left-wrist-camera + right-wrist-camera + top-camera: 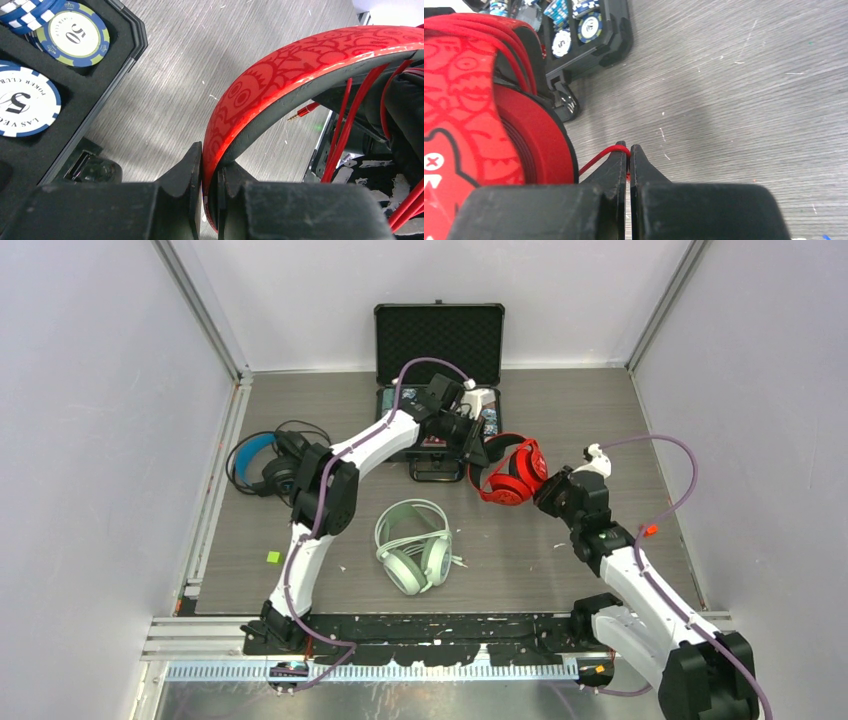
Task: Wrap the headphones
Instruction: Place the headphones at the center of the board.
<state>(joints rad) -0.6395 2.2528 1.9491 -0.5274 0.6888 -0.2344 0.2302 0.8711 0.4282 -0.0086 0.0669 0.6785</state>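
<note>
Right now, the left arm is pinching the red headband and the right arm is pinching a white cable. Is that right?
Almost. The cable in the right gripper is red, not white: the right wrist view shows the red cable pinched between its fingertips. The left gripper does pinch the red headband.

Bright, even light is given from overhead. Only soft, faint shadows are cast on the tabletop (pixel 560 410), one of them broad and diffuse in the right wrist view. A glossy sheen is seen on the red headphones (pixel 280 75). The far corners of both wrist views are washed out to white.
</note>
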